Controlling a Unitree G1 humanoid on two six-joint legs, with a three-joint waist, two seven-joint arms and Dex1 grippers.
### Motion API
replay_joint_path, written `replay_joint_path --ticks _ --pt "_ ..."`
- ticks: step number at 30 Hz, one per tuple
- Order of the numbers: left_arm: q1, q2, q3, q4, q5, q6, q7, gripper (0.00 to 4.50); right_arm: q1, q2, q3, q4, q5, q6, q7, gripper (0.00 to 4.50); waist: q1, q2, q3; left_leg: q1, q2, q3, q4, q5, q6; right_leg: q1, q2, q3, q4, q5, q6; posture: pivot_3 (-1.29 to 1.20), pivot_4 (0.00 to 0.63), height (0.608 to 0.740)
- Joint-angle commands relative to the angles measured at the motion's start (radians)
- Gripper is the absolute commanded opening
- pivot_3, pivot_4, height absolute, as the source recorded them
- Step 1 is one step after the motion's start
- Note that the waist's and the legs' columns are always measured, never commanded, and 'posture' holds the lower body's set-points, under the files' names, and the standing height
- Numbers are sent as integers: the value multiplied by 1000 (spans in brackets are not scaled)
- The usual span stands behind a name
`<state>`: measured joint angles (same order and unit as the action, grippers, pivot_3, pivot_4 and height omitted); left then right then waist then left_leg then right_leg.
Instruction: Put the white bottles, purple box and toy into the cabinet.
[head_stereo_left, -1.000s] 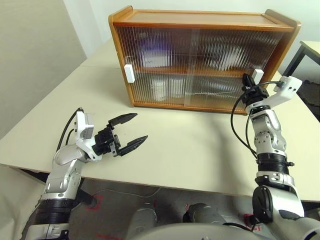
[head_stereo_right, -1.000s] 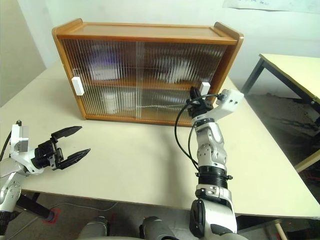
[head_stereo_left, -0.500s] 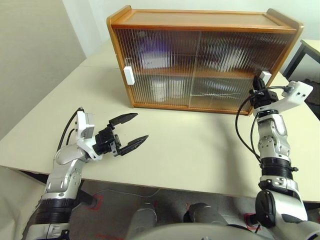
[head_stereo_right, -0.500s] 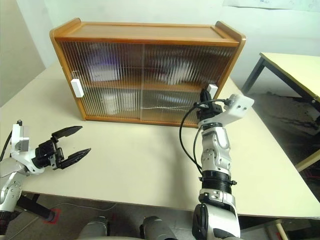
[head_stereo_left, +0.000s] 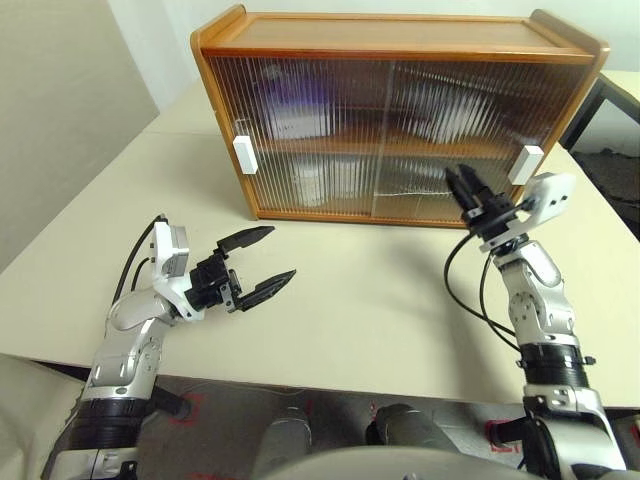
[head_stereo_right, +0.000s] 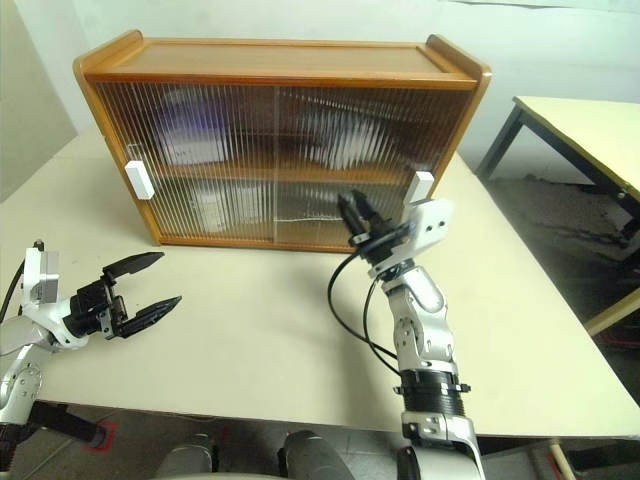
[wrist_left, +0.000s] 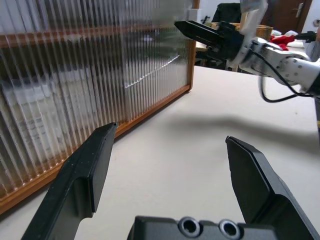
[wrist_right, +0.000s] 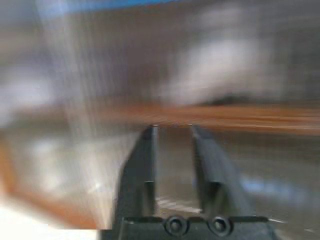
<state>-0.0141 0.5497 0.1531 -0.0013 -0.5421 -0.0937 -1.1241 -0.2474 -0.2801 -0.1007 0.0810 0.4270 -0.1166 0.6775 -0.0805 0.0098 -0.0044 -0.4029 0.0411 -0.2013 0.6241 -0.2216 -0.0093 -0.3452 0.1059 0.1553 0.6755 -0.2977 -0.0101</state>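
The orange-brown cabinet (head_stereo_left: 400, 35) stands at the back of the table with both ribbed sliding doors drawn together. Behind the left door show a blurred purple shape (head_stereo_left: 290, 100) on the upper shelf and a blurred white shape (head_stereo_left: 318, 180) on the lower one; the bottles, the box and the toy cannot be told apart through the ribs. My right gripper (head_stereo_left: 463, 186) hovers in front of the right door, left of its white handle (head_stereo_left: 524, 165), open a little with nothing between its fingers. My left gripper (head_stereo_left: 262, 262) is wide open and empty over the table's near left.
The left door's white handle (head_stereo_left: 242, 155) sits at the cabinet's left end. The cream table (head_stereo_left: 370, 300) spreads between the two arms, with its front edge close to me. A second table (head_stereo_right: 590, 130) stands beyond a gap on the right.
My right gripper has left the right door's handle, swung left and back in front of that door, and parted its fingers. The left arm has not moved. The camera has shifted slightly.
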Motion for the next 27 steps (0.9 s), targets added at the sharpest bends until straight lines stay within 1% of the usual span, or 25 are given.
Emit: replay_joint_path --ticks 1,2,4,5,6,7,8,9,10,11,12,13,16,20,21,22,23,24,27 --pt "10 11 29 1 21 17 49 4500 70 -40 56 -77 39 17 149 2763 1 0 0 0 0 0 0 0 0 1 1 0 -1 -2 2 -110 7 740" --pt "12 9 41 6 26 22 78 4500 94 -60 45 -78 60 22 186 3123 4 0 0 0 0 0 0 0 0 3 1 0 -3 -3 5 -109 7 740" --pt "13 10 66 29 44 40 146 4500 125 -94 12 -59 86 20 232 3994 10 0 0 1 0 -1 0 -1 -1 6 1 -1 -8 -5 11 -104 9 740" --pt "10 24 77 66 101 78 234 4500 141 -125 -7 -37 89 19 260 4345 12 0 0 1 0 0 1 -1 -1 7 0 0 -9 -6 12 -103 10 740" --pt "7 37 89 101 148 108 308 4500 153 -155 -23 -14 96 23 288 4467 12 -1 1 2 -1 0 2 -1 -2 9 -1 0 -9 -6 12 -96 11 740" --pt "3 48 102 131 176 135 364 4500 161 -180 -42 9 108 34 309 4467 12 -2 1 5 -1 1 2 -1 -2 12 -2 0 -9 -7 11 -96 11 740" --pt "-6 46 132 153 181 152 422 4500 160 -204 -84 49 136 57 314 4467 12 -3 2 7 -1 2 2 -1 -2 13 -2 1 -10 -11 4 -96 13 740" --pt "-17 40 162 172 174 156 464 4500 153 -222 -124 90 160 67 313 4467 12 -5 4 8 -1 2 2 -1 -3 14 -2 1 -9 -12 1 -95 13 740" --pt "-27 39 195 193 175 157 509 4500 137 -253 -169 169 149 62 287 4467 14 -8 5 10 -1 2 2 0 -4 15 -2 2 -9 -11 0 -92 12 740" --pt "-32 43 216 213 184 151 539 4500 121 -283 -196 252 100 30 236 4467 15 -10 7 11 -1 2 2 0 -5 16 -3 3 -9 -11 -1 -91 12 740" --pt "-34 54 226 237 198 138 555 4500 109 -303 -210 317 64 -15 223 4467 17 -13 9 13 0 2 2 0 -7 17 -4 4 -9 -10 -2 -85 11 740" --pt "-32 62 233 257 212 134 575 4500 105 -310 -244 369 76 -29 221 4467 18 -14 9 15 0 1 2 -1 -10 18 -8 5 -9 -10 -4 -85 11 740" --pt "-57 61 267 347 233 88 629 4500 95 -294 -330 494 122 -37 197 4467 22 -15 10 21 0 1 0 -3 -14 18 -9 3 -8 -11 -8 -64 10 740" --pt "-107 58 294 444 248 22 682 4500 71 -277 -380 574 132 -52 179 4467 24 -15 10 20 1 1 0 -5 -17 20 -7 3 -6 -12 -11 -77 7 740" --pt "-118 61 293 465 250 11 682 4500 66 -272 -380 577 129 -52 180 4467 23 -15 11 21 1 2 0 -5 -16 21 -4 3 -6 -10 -15 -78 7 740" --pt "-128 59 288 483 249 0 673 4500 63 -269 -375 592 117 -65 186 4467 22 -15 10 21 1 2 0 -6 -16 21 -3 4 -6 -9 -13 -78 8 740" --pt "-137 57 283 498 248 -12 664 4500 60 -265 -372 604 109 -80 187 4467 22 -15 11 21 1 3 0 -6 -15 22 -2 3 -6 -5 -5 -77 8 740" --pt "-147 59 281 518 247 -22 656 4500 57 -258 -369 609 103 -93 184 4467 22 -15 10 21 0 5 0 -6 -15 23 0 3 -6 -5 -2 -77 8 740" --pt "-169 72 262 543 261 -44 634 4500 16 -249 -375 650 104 -113 171 4467 22 -16 11 22 0 6 1 -7 -13 25 0 5 -7 -7 4 -78 12 740"
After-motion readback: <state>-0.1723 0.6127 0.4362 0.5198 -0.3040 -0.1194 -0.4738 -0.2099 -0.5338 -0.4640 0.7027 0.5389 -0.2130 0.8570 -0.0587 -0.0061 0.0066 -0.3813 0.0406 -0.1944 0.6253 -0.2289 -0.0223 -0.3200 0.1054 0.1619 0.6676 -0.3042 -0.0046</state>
